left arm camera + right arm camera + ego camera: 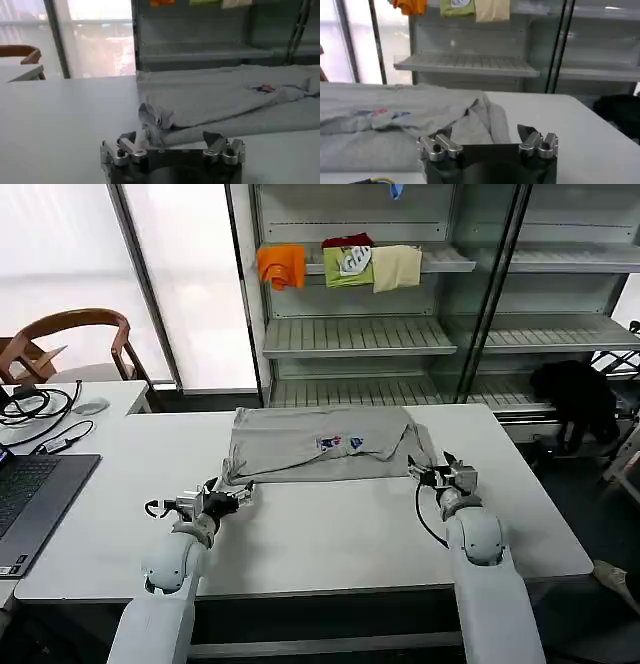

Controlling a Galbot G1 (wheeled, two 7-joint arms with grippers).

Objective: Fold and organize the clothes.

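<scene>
White tabletop (330,534) bore a folded shirt (320,444) by its far edge; left gripper (232,496) and right gripper (432,472) stood wide at its near corners, print (340,443) blurred.

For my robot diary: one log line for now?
shirt: folded on table | left hand: open, near corner | right hand: open, right edge

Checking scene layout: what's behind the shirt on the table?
Behind the shirt stands a shelf rack holding orange, green and cream cloths. The shirt lies along part of the table's far edge, and the table hides the rack's base.

The right claw (487,142) hangs open just short of the grey shirt (395,125) on the surface (580,130), seemingly not touching it.
</scene>
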